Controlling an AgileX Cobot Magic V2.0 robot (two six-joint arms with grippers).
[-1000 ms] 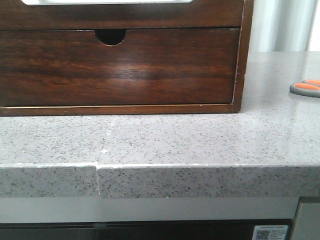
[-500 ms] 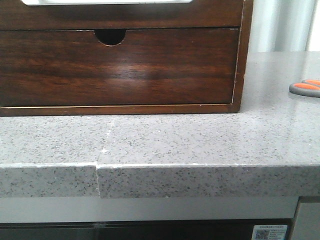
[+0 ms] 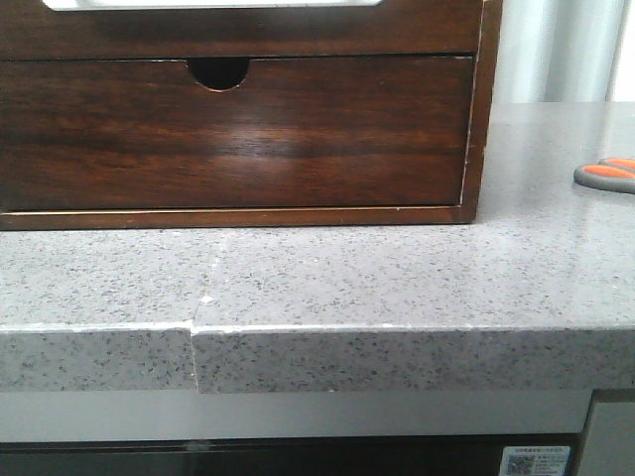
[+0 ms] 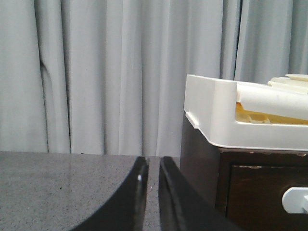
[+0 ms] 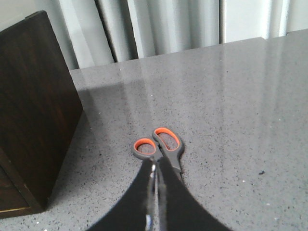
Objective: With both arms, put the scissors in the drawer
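Observation:
The scissors (image 3: 607, 174), with orange loops rimmed in grey, lie flat on the grey counter at the far right edge of the front view. In the right wrist view the scissors' handles (image 5: 161, 144) show just past my right gripper (image 5: 155, 162), which is shut and covers the blades. The drawer (image 3: 238, 32) is the wide dark front with the half-round notch in the lower part of the wooden cabinet. My left gripper (image 4: 153, 161) is slightly open and empty over the counter beside the cabinet (image 4: 199, 163). Neither gripper shows in the front view.
A shallower plain dark front runs above the drawer. A white tray (image 4: 231, 118) sits on the cabinet top. The cabinet's side (image 5: 33, 106) stands close beside the scissors. The counter edge (image 3: 317, 332) runs across the front. Grey curtains hang behind.

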